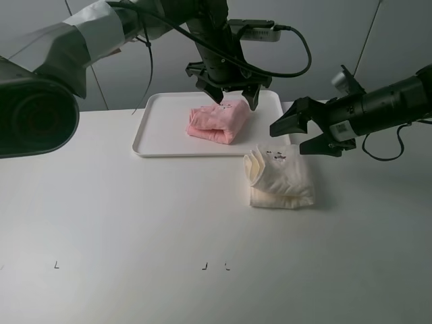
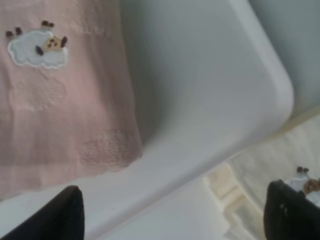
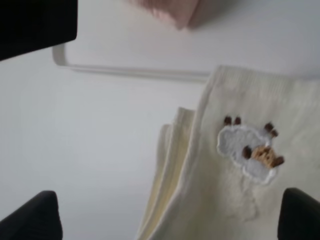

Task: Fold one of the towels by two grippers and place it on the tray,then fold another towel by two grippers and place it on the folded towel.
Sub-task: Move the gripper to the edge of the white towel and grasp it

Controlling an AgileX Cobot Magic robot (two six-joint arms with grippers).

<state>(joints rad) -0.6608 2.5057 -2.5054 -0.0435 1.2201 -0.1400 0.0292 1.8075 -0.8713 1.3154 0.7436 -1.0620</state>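
White desk (image 1: 135, 223) spreads below me in the high view; my left pincer (image 1: 233, 94) hangs spread and empty over the folded pink towel (image 1: 217, 123) lying in the white tray (image 1: 155, 135), so the first half looks done. My right pincer (image 1: 300, 131), also released, hovers by the folded cream towel (image 1: 282, 177) just beside the tray. From my left wrist, pink cloth lies left of the bare tray corner. From my right wrist, the cream towel's sheep patch (image 3: 248, 150) sits between my tips; stacking remains.
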